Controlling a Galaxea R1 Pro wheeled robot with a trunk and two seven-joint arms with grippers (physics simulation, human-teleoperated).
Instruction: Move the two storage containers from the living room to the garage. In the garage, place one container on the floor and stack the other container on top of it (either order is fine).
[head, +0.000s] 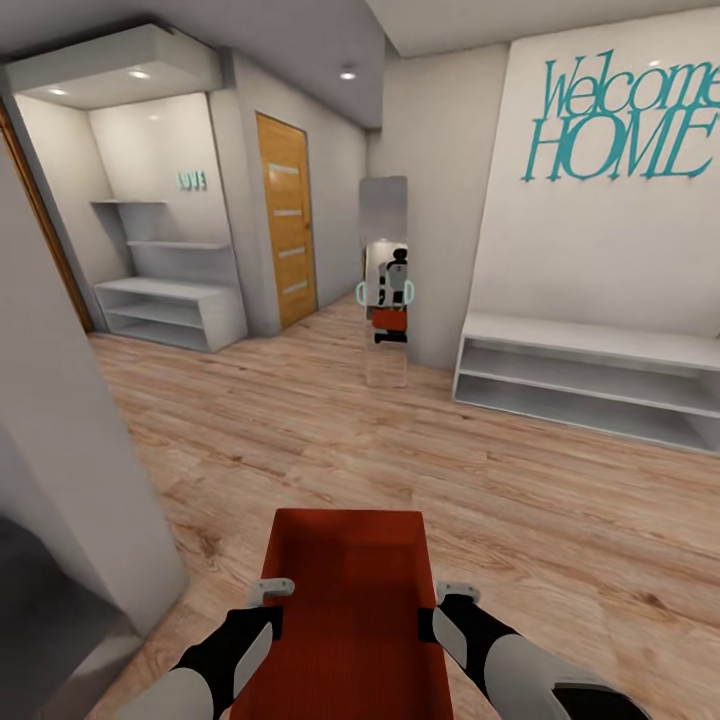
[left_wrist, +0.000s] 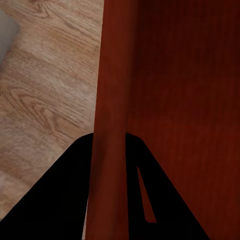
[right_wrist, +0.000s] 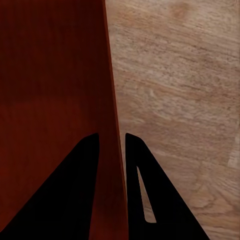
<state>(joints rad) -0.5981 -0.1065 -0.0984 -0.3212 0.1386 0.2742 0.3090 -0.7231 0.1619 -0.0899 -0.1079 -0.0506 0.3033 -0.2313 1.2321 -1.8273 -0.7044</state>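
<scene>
The red-orange storage container sits low in the centre of the head view, carried above the light wood-plank floor between the two arms. It is a long, shallow, open box; its long axis runs from the bottom edge of the frame straight up the picture, away from the robot, and its open side faces up.

The left tool is at the container's left wall and the right tool at its right wall, both about midway along the box. In the left wrist view the left tool has one dark finger on each side of the red wall, so it is clamped on that wall. In the right wrist view the right tool holds the opposite wall in the same way, with the wooden floor seen beyond it.

Around this, a tall mirror stands at the middle of the frame and reflects the robot with the red box. To its left is a wooden door, and further left a white shelf unit. At the right, a low white shelf stands under the teal words "Welcome HOME" on the wall.
</scene>
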